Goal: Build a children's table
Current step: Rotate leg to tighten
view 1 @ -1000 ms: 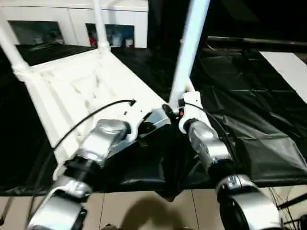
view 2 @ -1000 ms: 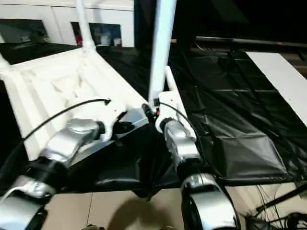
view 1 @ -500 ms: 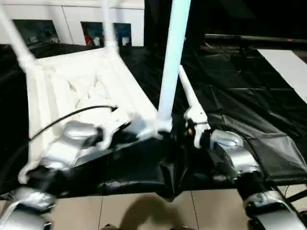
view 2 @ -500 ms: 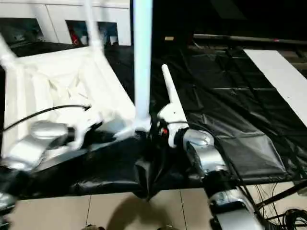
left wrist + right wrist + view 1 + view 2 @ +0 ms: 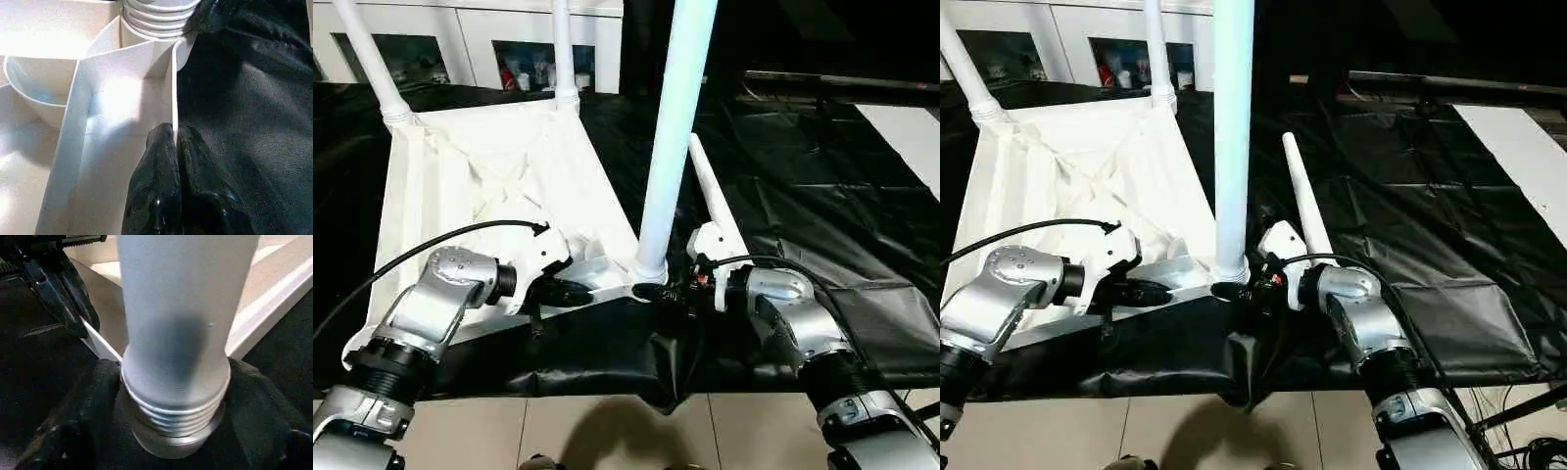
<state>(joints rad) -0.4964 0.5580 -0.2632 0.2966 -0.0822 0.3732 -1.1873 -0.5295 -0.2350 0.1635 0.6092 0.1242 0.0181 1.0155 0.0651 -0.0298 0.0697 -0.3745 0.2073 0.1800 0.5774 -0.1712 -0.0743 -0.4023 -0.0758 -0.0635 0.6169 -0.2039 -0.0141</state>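
Observation:
The white tabletop (image 5: 489, 176) lies upside down on black cloth, ribbed underside up. Three white legs stand in its corner sockets: two at the back (image 5: 372, 64) (image 5: 563, 49) and one at the near right corner (image 5: 671, 127). A loose leg (image 5: 710, 191) lies on the cloth just right of that corner. My left gripper (image 5: 174, 133) is shut on the tabletop's thin rim beside the near socket. My right gripper (image 5: 172, 369) comes in from the right, and its black fingers (image 5: 98, 382) hug the ridged base of the near leg.
A white glass-door cabinet (image 5: 480, 39) stands behind the table. Wrinkled black cloth (image 5: 822, 196) covers the surface to the right, with a white panel (image 5: 911, 127) at its far right edge. Tiled floor (image 5: 558, 431) lies in front. A black cable (image 5: 440, 245) loops over my left forearm.
The near leg leaned to the right and now stands close to upright. My right forearm has swung lower and out to the right. The left gripper has kept its hold on the rim.

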